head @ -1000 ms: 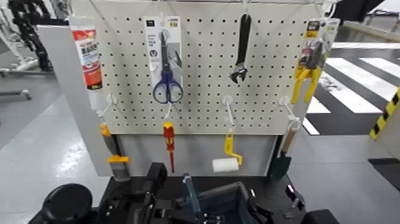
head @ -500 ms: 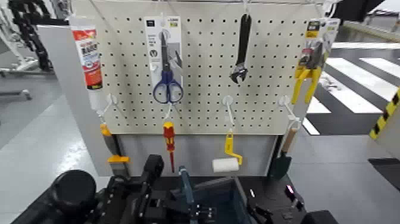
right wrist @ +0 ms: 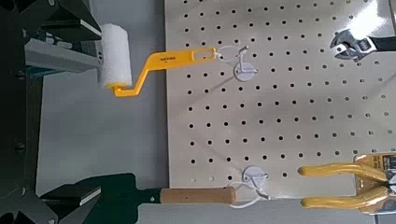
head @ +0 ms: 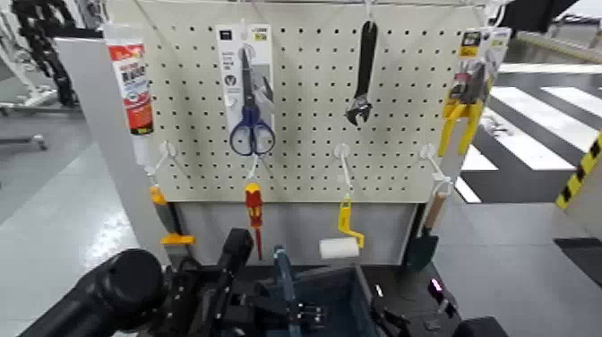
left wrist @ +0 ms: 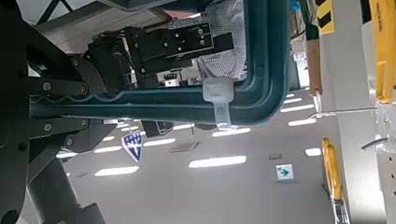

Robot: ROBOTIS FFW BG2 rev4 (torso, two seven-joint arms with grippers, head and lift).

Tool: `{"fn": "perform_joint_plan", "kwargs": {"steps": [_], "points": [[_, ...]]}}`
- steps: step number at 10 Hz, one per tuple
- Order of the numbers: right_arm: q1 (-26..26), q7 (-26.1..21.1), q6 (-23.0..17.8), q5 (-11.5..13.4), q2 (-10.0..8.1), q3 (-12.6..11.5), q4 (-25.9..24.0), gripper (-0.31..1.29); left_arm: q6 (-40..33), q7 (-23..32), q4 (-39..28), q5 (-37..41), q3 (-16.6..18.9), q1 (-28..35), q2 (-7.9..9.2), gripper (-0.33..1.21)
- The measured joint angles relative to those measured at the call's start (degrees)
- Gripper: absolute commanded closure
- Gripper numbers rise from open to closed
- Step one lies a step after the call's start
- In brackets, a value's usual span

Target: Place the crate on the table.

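The crate (head: 333,300) is a dark blue-grey bin at the bottom middle of the head view, with a thin upright bar (head: 285,285) at its centre. It sits over the black table (head: 409,289) in front of the pegboard; I cannot tell whether it touches the top. My left gripper (head: 226,309) is at the crate's upright bar. In the left wrist view the left gripper (left wrist: 65,101) is shut at this bar. My right gripper (head: 394,321) is at the crate's right side.
A cream pegboard (head: 305,170) stands behind the table. On it hang scissors (head: 252,121), a black wrench (head: 363,76), yellow pliers (head: 466,112), a red screwdriver (head: 254,215), a yellow paint roller (head: 340,244) and a trowel (head: 428,231). Grey floor lies on both sides.
My left arm's black bulk has moved up and to the right at the bottom left of the head view. The crate has shifted only slightly.
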Motion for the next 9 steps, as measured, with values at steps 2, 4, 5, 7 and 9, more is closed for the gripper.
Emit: {"fn": "perform_joint_plan", "kwargs": {"steps": [2, 4, 5, 7, 9], "points": [[0.0, 0.0, -0.3, -0.1, 0.03, 0.1, 0.2, 0.14, -1.1, -1.7, 1.9, -0.1, -2.0, -0.9, -0.32, 1.19], [-0.1, 0.0, -0.5, -0.2, 0.08, 0.2, 0.4, 0.14, -2.0, -3.0, 3.5, -0.1, -3.0, -1.2, -0.47, 1.19], [-0.1, 0.0, -0.6, -0.3, 0.08, 0.3, 0.5, 0.14, -2.3, -3.1, 4.3, -0.1, -3.3, -1.4, -0.52, 1.19], [-0.2, 0.0, -0.7, -0.4, 0.09, 0.4, 0.6, 0.14, -2.6, -3.7, 5.3, -0.1, -3.8, -1.7, -0.63, 1.19], [-0.3, 0.0, -0.9, -0.5, 0.08, 0.5, 0.7, 0.14, -2.8, -4.7, 6.6, -0.2, -4.6, -2.5, -0.64, 1.19]]}}
